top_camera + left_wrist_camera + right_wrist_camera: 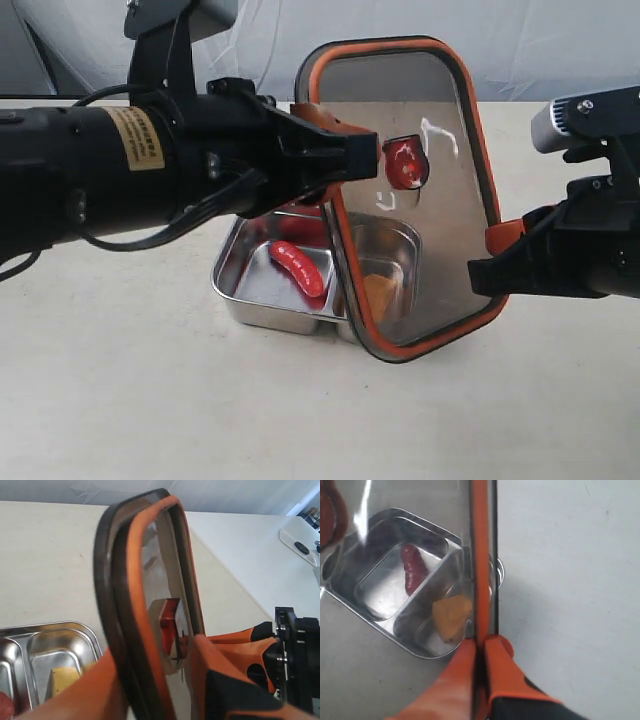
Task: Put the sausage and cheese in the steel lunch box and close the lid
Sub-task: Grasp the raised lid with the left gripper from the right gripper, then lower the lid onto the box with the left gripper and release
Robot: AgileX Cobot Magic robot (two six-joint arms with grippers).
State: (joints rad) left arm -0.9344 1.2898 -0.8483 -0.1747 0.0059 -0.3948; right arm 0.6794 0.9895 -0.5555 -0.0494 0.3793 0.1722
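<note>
Now lid (440,230) is held on edge in the air, above and just near of lunch box (235,300) on counter (150,400). Long axis near upright, top leaning left, orange seal side facing near. Left end effector (352,155) pinches lid's left edge. Right end effector (497,252) pinches its lower right corner. Lid probably light, stiff, slick, so rim is the best hold. Sausage (297,268) lies in left compartment, cheese (378,293) in right.

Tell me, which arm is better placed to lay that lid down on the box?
Probably left: the left gripper clamps the lid high up, right above the steel lunch box, so it could swing it down. The right gripper pinches the low edge, more like a hinge.
</note>
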